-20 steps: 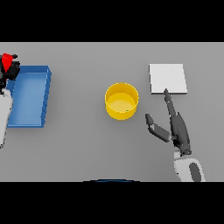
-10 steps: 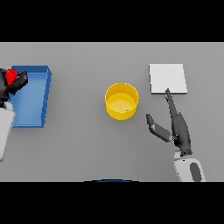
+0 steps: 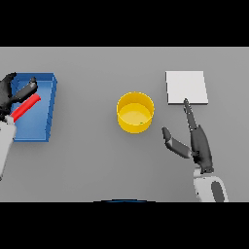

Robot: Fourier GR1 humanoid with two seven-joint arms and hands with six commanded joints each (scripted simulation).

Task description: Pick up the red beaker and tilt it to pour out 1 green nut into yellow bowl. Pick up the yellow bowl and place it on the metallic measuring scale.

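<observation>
Your left hand is open and has let go of the red beaker (image 3: 25, 108), which lies in the blue tray (image 3: 48, 104) at the left of the surface (image 3: 97, 165). Your right hand (image 3: 197, 143) rests with straight, spread fingers, one fingertip touching the scale (image 3: 186, 86). You see the bowl (image 3: 135, 113) between them, apart from both.

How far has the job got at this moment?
A small green speck lies in the yellow bowl, so the pour looks done. The left hand has let go of the red beaker in the blue tray. The bowl is not yet on the scale; the right hand is open beside it.
</observation>
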